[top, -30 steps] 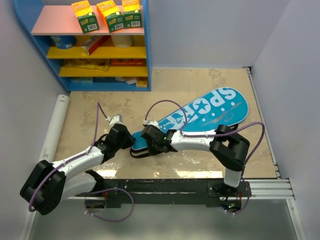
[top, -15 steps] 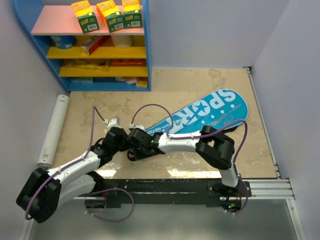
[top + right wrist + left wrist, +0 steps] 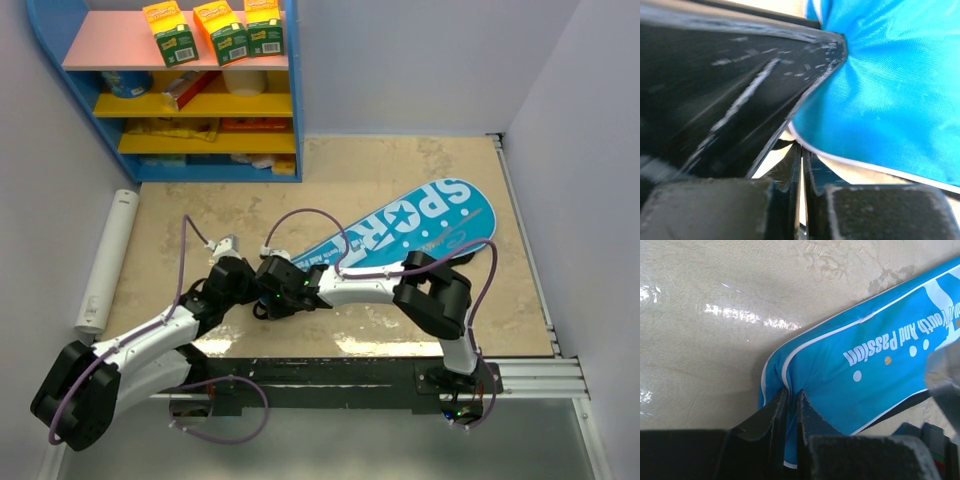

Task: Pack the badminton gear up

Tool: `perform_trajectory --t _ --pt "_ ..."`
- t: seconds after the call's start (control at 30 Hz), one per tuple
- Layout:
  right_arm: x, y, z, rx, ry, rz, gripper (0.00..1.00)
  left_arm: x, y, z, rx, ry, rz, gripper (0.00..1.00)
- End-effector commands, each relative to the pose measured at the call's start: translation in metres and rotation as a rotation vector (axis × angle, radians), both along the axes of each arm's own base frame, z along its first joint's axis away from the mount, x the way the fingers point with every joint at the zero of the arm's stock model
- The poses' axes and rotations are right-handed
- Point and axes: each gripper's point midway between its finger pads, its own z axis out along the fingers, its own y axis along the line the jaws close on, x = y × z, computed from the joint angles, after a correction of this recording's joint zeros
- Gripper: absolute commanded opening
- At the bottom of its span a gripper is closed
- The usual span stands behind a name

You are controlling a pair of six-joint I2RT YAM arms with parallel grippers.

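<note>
1. The bag (image 3: 400,232) lay slantwise on the table (image 3: 420,160), narrow end toward the near edge.
2. My left gripper (image 3: 791,394) pinched that end's rim, nearly closed.
3. My right gripper (image 3: 801,150) was shut tight beside it; couldn't tell on what.
4. Tip, I'd guess: keep the rim taut, pull along the seam.

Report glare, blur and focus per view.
Top external: even light, sharp, sheen on the glossy beige tabletop. Left wrist: white glare streaks on that tabletop, lettering on the long blue racket-shaped bag crisp. Right wrist: big black foreground shape blurred, bag fabric soft.
</note>
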Motion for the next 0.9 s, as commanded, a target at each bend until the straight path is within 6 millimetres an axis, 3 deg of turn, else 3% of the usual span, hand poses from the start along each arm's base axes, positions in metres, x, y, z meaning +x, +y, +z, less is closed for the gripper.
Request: perform_trajectory --t 0.0,0.07,0.2,0.47,0.53,0.57,0.67,0.7,0.87 --pt "0.016 0.016 0.075 0.168 -0.146 -0.043 0.18 -0.047 0.005 -0.035 0.053 0.190 -0.101 0.08" --pt "0.022 -0.002 0.079 0.125 -0.189 -0.082 0.29 -0.045 0.004 -0.030 0.055 0.182 -0.100 0.08" --pt "0.028 -0.040 0.109 0.094 -0.262 -0.152 0.52 -0.041 0.006 -0.022 0.070 0.168 -0.092 0.08" --pt "0.033 -0.113 0.126 -0.066 -0.338 -0.236 0.70 -0.025 0.005 0.009 0.086 0.101 -0.082 0.15" --pt "0.039 -0.130 0.133 -0.101 -0.371 -0.278 0.78 -0.023 0.004 0.017 0.086 0.089 -0.094 0.22" --pt "0.038 -0.143 0.132 -0.141 -0.373 -0.291 0.91 -0.019 0.001 0.027 0.083 0.065 -0.110 0.26" --pt "0.041 -0.166 0.141 -0.192 -0.412 -0.324 0.93 -0.011 -0.007 0.055 0.059 0.001 -0.143 0.47" --pt "0.042 -0.172 0.145 -0.202 -0.424 -0.340 0.99 -0.008 -0.009 0.064 0.051 -0.027 -0.150 0.56" --pt "0.048 -0.208 0.170 -0.223 -0.506 -0.441 0.99 0.009 -0.024 0.114 0.041 -0.130 -0.212 0.71"
